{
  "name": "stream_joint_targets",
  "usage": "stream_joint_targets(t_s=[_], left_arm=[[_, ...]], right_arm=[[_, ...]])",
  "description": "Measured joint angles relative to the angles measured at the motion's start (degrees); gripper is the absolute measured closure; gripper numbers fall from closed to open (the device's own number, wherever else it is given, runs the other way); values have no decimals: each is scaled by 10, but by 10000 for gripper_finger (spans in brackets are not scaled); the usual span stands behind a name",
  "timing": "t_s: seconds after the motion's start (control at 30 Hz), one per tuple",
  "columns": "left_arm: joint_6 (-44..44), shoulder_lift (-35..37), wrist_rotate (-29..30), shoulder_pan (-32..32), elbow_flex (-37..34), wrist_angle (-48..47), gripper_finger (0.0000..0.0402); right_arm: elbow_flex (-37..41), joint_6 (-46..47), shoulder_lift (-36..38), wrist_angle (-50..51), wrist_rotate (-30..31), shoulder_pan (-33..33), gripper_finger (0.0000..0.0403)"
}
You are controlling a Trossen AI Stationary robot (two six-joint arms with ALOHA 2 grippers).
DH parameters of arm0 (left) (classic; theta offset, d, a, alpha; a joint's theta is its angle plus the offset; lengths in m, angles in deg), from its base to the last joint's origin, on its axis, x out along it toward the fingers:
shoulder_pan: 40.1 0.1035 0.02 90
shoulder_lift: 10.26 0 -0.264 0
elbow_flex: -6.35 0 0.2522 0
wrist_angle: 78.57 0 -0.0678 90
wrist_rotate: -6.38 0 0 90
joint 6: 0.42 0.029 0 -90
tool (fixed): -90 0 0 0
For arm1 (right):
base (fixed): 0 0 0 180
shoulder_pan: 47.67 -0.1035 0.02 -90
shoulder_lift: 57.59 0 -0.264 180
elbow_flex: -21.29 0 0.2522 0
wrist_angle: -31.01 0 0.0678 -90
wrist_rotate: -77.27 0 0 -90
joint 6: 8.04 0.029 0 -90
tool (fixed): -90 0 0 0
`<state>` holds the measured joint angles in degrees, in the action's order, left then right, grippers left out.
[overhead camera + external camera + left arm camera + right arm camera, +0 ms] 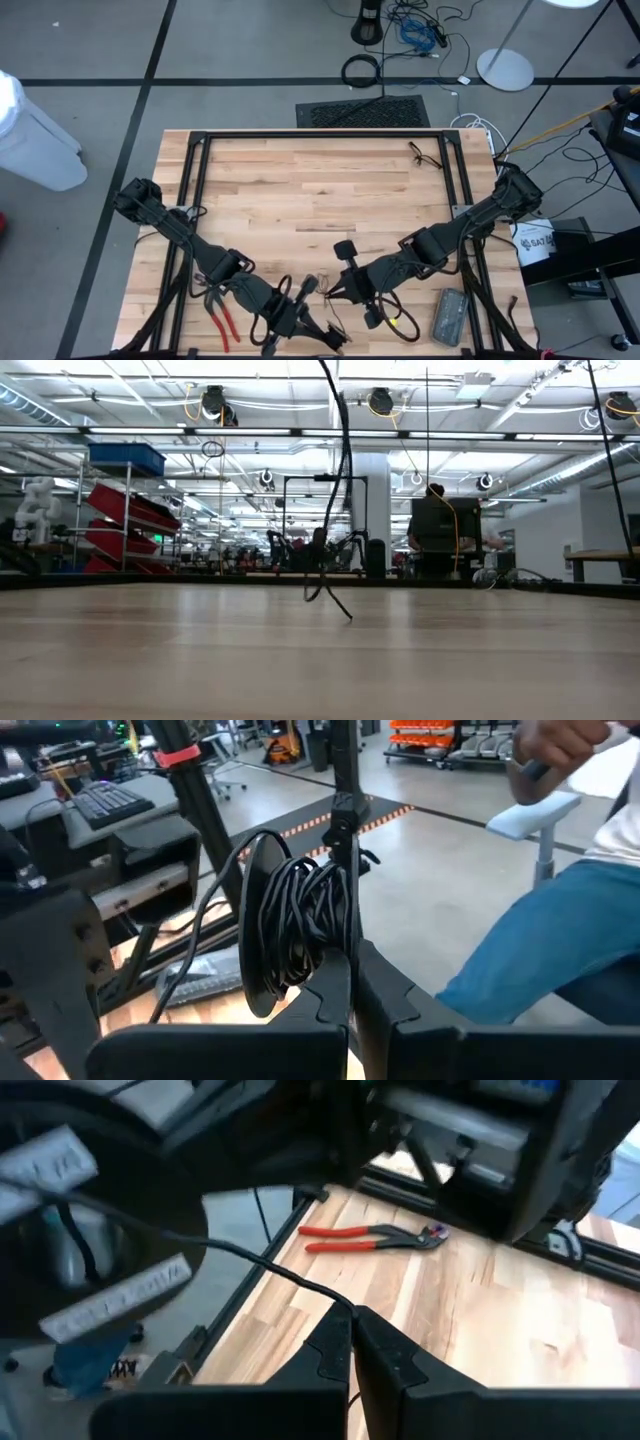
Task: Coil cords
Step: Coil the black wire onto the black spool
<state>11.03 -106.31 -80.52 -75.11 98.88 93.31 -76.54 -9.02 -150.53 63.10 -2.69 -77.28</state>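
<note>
At the tabletop's near edge I see my left gripper (350, 985) clamped tight on the thin black wire cord (300, 920), wound on its dark round puck. Just beside it, my right gripper (352, 1330) pinches the cord's free strand. Red-handled pliers (222, 318) lie near the near-left corner.

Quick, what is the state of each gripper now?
Left gripper: shut on the coiled cord.
Right gripper: shut on the cord's loose strand.
</note>
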Motion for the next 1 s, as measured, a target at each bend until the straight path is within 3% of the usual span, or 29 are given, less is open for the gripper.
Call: stream_joint_targets(t_s=[0.53,0.77,1.0], left_arm=[[10,0,-25,1,0,-31,399],[9,0,17,2,0,-73,399],[-6,0,23,11,0,-75,399]], right_arm=[[0,-66,0,-99,-104,32,403],[0,-47,0,-96,-105,28,403],[0,-30,9,-104,-124,14,403]])
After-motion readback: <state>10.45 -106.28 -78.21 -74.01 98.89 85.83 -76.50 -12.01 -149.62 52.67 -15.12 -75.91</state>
